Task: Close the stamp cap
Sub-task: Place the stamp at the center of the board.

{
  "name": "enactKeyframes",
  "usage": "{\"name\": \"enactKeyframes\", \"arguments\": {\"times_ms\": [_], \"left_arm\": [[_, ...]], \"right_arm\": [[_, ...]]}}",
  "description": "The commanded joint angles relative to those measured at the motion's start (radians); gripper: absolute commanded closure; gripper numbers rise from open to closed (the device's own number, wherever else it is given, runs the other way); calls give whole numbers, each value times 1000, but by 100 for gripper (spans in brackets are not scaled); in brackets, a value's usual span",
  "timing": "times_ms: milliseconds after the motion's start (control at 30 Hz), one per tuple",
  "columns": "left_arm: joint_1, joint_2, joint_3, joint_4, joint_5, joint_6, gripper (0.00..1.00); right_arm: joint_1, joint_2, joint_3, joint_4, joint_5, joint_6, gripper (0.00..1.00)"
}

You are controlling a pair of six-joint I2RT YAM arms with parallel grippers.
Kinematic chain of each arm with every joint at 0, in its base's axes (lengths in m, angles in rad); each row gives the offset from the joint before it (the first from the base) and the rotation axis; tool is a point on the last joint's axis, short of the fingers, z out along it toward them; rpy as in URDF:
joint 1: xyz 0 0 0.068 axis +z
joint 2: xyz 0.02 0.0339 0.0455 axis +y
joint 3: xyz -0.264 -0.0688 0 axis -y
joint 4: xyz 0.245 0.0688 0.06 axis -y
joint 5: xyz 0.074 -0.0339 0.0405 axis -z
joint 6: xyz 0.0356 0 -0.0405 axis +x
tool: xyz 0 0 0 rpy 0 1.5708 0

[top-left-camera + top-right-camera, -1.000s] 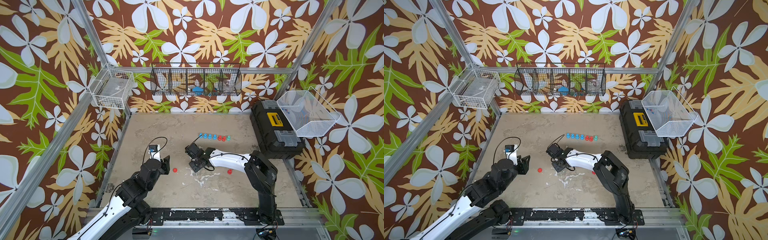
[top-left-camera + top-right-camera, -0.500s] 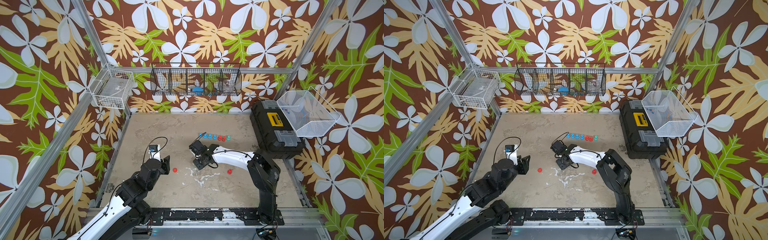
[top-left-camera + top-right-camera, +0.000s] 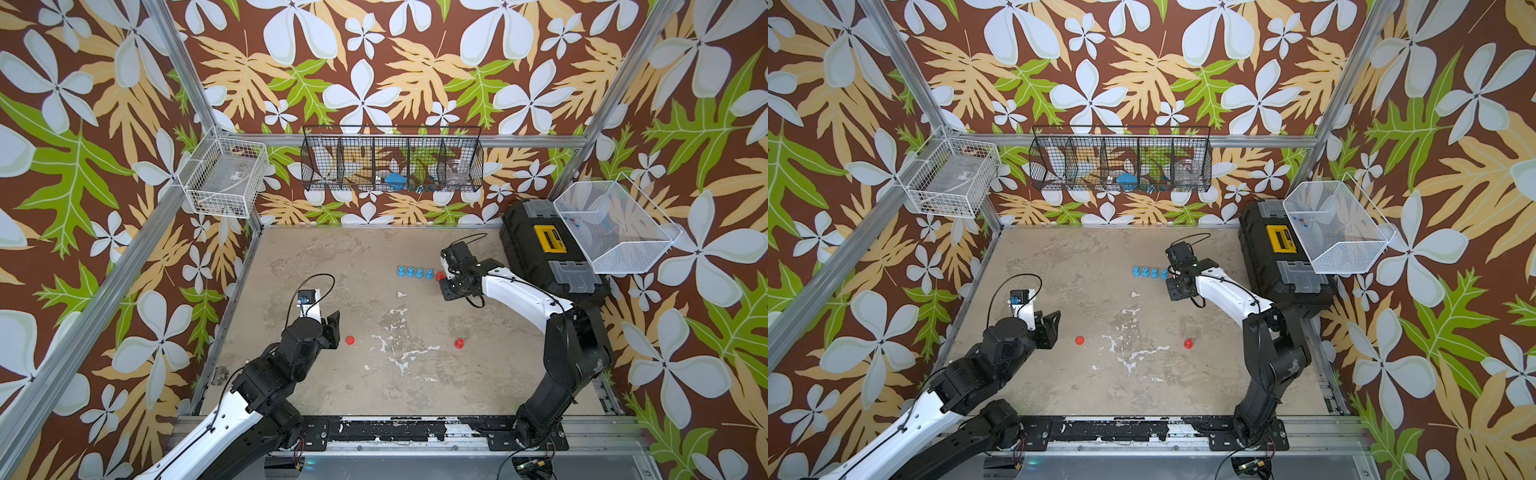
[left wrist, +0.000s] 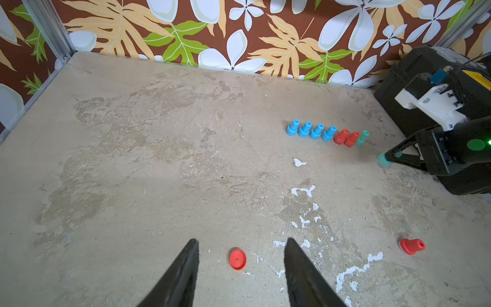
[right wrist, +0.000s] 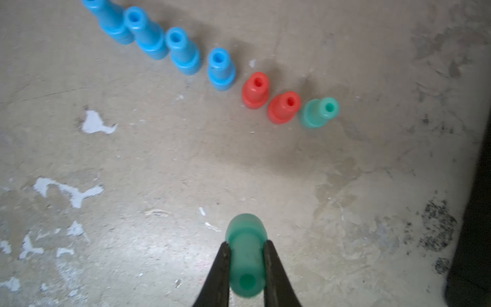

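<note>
A flat red cap (image 4: 237, 259) lies on the table just ahead of my open left gripper (image 4: 242, 240), between the lines of its two fingers and touching neither; it shows in both top views (image 3: 350, 340) (image 3: 1079, 340). A lone red stamp (image 3: 459, 343) (image 4: 411, 245) stands upright at the front right. My right gripper (image 5: 245, 243) is shut on a green stamp (image 5: 245, 255), held low over the table near the right end of a row of stamps (image 3: 411, 272): several blue (image 5: 183, 53), two red (image 5: 255, 90), one green (image 5: 317, 113).
A black toolbox (image 3: 540, 253) stands along the table's right edge, close behind my right arm. A white wire bin (image 3: 611, 224) hangs above it. A black wire rack (image 3: 392, 164) hangs on the back wall, and a white basket (image 3: 224, 183) on the left side rail.
My right gripper has carried the green stamp from the table's middle toward the back right, to the right end of the row. The left arm and the red cap have not moved.
</note>
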Motion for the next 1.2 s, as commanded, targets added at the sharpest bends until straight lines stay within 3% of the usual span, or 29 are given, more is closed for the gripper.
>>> {"name": "enactKeyframes", "arguments": {"times_ms": [0, 500, 1167], "left_arm": [[2, -1, -3, 3, 1, -2, 46], [1, -10, -3, -2, -6, -6, 46], [1, -3, -4, 0, -9, -6, 46]], "right_arm": [[-47, 2, -5, 30, 11, 3, 87], [-168, 157, 56, 100, 37, 24, 87], [-203, 292, 204, 100, 36, 22, 88]]}}
